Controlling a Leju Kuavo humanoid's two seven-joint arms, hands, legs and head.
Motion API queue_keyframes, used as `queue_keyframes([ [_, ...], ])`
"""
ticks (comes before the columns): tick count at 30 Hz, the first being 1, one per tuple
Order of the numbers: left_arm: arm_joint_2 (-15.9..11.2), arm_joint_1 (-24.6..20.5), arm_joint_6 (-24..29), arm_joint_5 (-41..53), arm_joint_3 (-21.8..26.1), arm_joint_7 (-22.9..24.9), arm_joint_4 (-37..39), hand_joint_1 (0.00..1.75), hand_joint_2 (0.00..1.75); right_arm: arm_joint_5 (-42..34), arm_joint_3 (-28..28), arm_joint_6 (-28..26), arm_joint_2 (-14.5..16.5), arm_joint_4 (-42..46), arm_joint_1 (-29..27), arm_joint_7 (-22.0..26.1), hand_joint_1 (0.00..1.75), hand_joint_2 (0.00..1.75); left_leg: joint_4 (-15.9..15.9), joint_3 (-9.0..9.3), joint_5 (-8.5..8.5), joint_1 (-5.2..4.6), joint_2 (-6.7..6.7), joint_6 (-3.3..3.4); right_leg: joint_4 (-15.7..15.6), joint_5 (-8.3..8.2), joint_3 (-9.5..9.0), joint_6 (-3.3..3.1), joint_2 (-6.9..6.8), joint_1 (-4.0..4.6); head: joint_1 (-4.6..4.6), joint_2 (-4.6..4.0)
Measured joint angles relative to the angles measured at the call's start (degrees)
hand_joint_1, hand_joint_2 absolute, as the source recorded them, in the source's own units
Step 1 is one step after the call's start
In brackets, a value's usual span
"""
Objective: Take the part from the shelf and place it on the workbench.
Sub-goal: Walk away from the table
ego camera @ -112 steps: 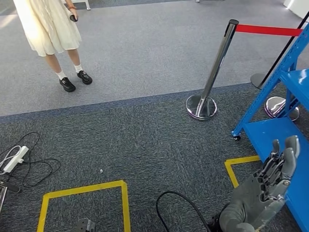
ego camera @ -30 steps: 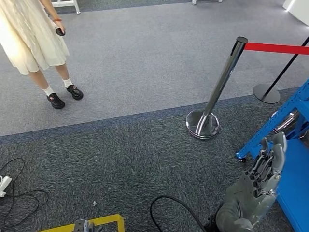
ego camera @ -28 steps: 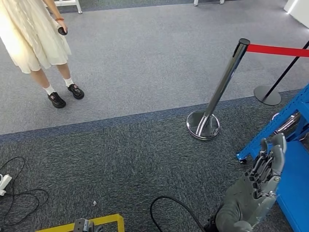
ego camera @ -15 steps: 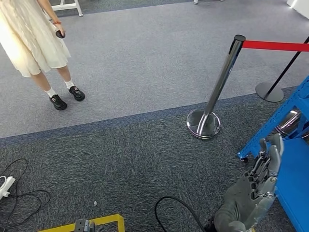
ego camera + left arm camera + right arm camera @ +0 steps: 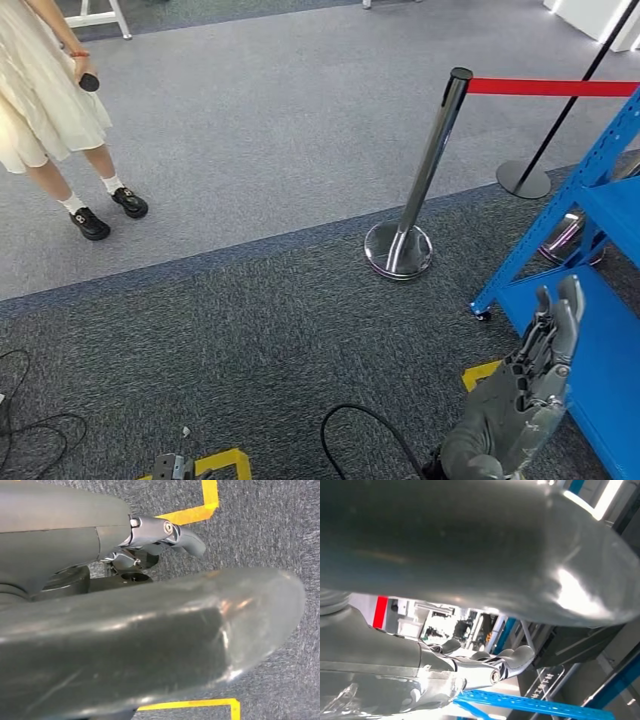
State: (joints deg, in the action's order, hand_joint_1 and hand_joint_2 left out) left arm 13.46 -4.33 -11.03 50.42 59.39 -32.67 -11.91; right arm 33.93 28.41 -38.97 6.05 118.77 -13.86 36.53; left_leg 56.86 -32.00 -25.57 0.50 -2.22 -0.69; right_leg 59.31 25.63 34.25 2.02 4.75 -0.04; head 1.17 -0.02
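My right hand [image 5: 528, 395] is raised at the lower right of the head view, fingers stretched upward and apart, with nothing in it. It hangs just in front of the blue shelf [image 5: 604, 335], over the edge of the shelf's lowest deck. The right wrist view has my right hand [image 5: 471, 555] close up, one finger reaching towards a blue shelf beam [image 5: 531, 705]. In the left wrist view my left hand [image 5: 132, 630] hangs over the dark carpet, its fingers [image 5: 185, 535] extended and holding nothing.
A chrome stanchion [image 5: 411, 190] with a red belt [image 5: 551, 87] stands left of the shelf, with a second black post [image 5: 524, 180] behind. A person [image 5: 45, 110] stands at the far left. A black cable [image 5: 362, 420] and yellow floor tape [image 5: 479, 373] lie near my feet.
The whole picture has shifted left as the camera turned right: more of the blue shelf shows, and the person and stanchion sit further left. My right hand stays raised and empty.
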Motion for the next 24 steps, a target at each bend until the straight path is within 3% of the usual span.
queue_keyframes([
  [2, 0.04, 0.02, 0.09, 0.00, 0.01, 0.05, 0.00, 0.00, 0.00, 0.13, -0.10, 0.00, 0.00, 0.00, 0.01, 0.01, 0.00, 0.00, -0.21, 0.09, 0.11, 0.07, 1.18, 0.66, 4.22, 2.66, 2.02, 0.49, -2.06, 0.01, 0.26, 0.00],
  [4, 0.02, 0.13, 0.82, -0.04, 0.10, 0.78, 0.00, 0.00, 0.00, 0.19, -0.14, 0.00, 0.00, 0.00, 0.01, 0.02, 0.00, 0.00, -0.19, 0.10, 0.03, -0.04, 2.38, 0.92, 11.86, 6.47, 5.73, 0.90, -3.76, -0.03, 0.44, -0.01],
  [5, 0.00, 0.16, 1.57, -0.03, 0.19, 1.65, 0.00, 0.00, 0.00, 0.20, -0.14, 0.00, 0.00, 0.00, 0.00, 0.02, 0.00, 0.00, -0.18, 0.13, -0.02, -0.07, 3.03, 0.95, 14.79, 7.43, 7.19, 1.03, -4.04, -0.07, 0.42, -0.01],
  [6, 0.00, 0.15, 2.40, 0.06, 0.28, 2.68, 0.00, 0.00, 0.00, 0.21, -0.15, 0.00, 0.00, 0.00, 0.00, 0.02, 0.00, 0.00, -0.17, 0.17, -0.07, -0.07, 3.63, 0.93, 15.85, 7.34, 7.74, 1.13, -4.21, -0.09, 0.43, -0.01],
  [7, 0.04, 0.12, 3.29, 0.35, 0.36, 3.76, 0.00, 0.00, 0.00, 0.21, -0.15, 0.00, 0.00, 0.00, 0.01, 0.01, 0.00, 0.00, -0.16, 0.29, -0.15, -0.07, 4.22, 0.85, 14.47, 6.10, 7.02, 1.17, -4.41, -0.14, 0.43, -0.01],
  [10, 0.25, 0.03, 5.64, 1.52, 0.43, 6.01, 0.00, 0.00, 0.00, 0.24, -0.15, 0.00, 0.01, -0.01, 0.13, -0.02, 0.00, 0.00, -0.07, 0.91, -0.66, -0.16, 5.62, 0.26, 3.08, 0.91, 0.93, 1.02, -6.80, -0.16, 0.41, -0.01],
  [12, 0.34, -0.04, 7.19, 1.99, 0.44, 6.96, 0.00, 0.00, 0.00, 0.33, -0.15, 0.00, 0.02, -0.02, 0.24, -0.06, 0.00, 0.00, -0.03, 1.19, -0.87, -0.39, 6.23, -0.32, -0.19, 0.02, -0.79, 0.39, -7.48, 0.04, 0.35, -0.01],
  [14, 0.45, -0.13, 8.55, 2.42, 0.41, 7.76, 0.00, 0.00, 0.00, 0.42, -0.14, 0.00, 0.03, -0.02, 0.23, -0.14, 0.00, 0.00, -0.15, 1.32, -0.90, -0.40, 6.89, -0.95, -0.19, -0.17, -0.57, -0.48, -6.28, 0.16, 0.32, -0.01],
  [16, 0.55, -0.29, 9.60, 2.84, 0.34, 8.38, 0.00, 0.00, 0.00, 0.50, -0.13, 0.00, 0.10, -0.01, 0.20, -0.19, 0.00, 0.00, 1.02, 0.94, -2.04, -0.23, 5.92, -1.61, -0.34, -0.41, -0.48, -1.18, -5.27, -0.01, 0.29, -0.01],
  [18, 0.59, -0.41, 10.76, 3.33, 0.27, 9.23, 0.00, 0.00, 0.00, 0.58, -0.13, 0.00, 0.20, -0.03, 0.18, -0.20, 0.00, 0.00, 6.73, -1.64, -5.39, -0.14, 3.80, -1.94, -0.45, -0.56, -0.45, -1.68, -4.27, -0.16, 0.26, -0.01],
  [20, 0.60, -0.33, 11.74, 3.80, 0.17, 10.13, 0.00, 0.00, 0.00, 0.63, -0.13, 0.00, 0.23, -0.07, 0.16, -0.20, 0.00, 0.00, 14.45, -5.54, -8.50, -0.15, 2.84, -1.89, -0.45, -0.59, -0.34, -1.91, -3.05, -0.12, 0.27, 0.00],
  [21, 0.60, -0.30, 11.99, 3.94, 0.11, 10.40, 0.00, 0.00, 0.00, 0.63, -0.13, 0.00, 0.24, -0.08, 0.14, -0.20, 0.00, 0.00, 16.43, -6.70, -8.66, -0.16, 2.68, -1.81, -0.44, -0.61, -0.33, -1.92, -2.36, -0.10, 0.26, 0.00],
  [22, 0.60, -0.29, 12.11, 4.01, 0.07, 10.51, 0.00, 0.00, 0.00, 0.64, -0.13, 0.00, 0.25, -0.09, 0.13, -0.20, 0.00, 0.00, 16.17, -6.78, -7.64, -0.15, 2.53, -1.69, -0.44, -0.65, -0.35, -1.88, -1.65, -0.10, 0.27, 0.00],
  [24, 0.60, -0.36, 12.18, 4.08, -0.04, 10.55, 0.00, 0.00, 0.00, 0.65, -0.13, 0.00, 0.28, -0.09, 0.13, -0.20, 0.00, 0.00, 9.90, -3.97, -3.42, -0.07, 1.33, -1.45, -0.43, -0.75, -0.42, -1.70, -0.21, -0.18, 0.27, -0.01],
])
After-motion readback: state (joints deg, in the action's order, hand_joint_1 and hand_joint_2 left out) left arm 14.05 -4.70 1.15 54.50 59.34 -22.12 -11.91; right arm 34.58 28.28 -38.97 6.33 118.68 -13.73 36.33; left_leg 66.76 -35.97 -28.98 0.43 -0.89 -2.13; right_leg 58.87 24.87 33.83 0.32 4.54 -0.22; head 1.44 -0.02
